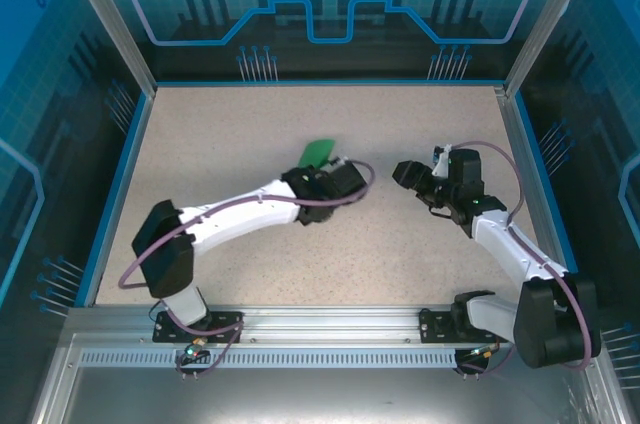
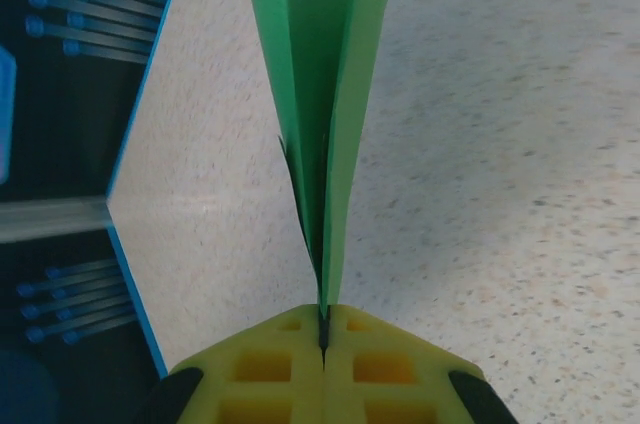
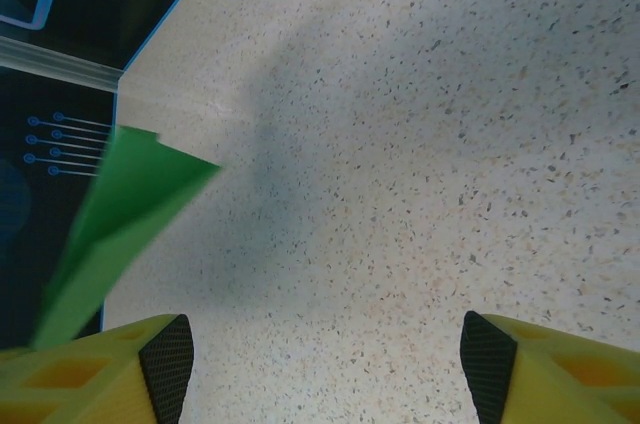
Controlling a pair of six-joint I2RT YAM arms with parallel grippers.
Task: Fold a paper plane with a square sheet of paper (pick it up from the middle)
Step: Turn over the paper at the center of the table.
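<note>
Top external, left to right: my left gripper [image 1: 335,179] sits near the table [image 1: 230,124] centre, jaws pinched shut on the paper plane [image 1: 320,152], which juts toward the far edge. Left wrist view: folded green layers clamped together at the keel, I judge to keep the creases tight. Right gripper [image 1: 408,174] hovers just beside, jaws wide, nothing between them, likely ready for the next grasp.

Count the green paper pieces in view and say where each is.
1. The paper plane is pinched in the shut left gripper, near the table's middle, left of the open right gripper. Another could be hidden beneath the arms.
</note>
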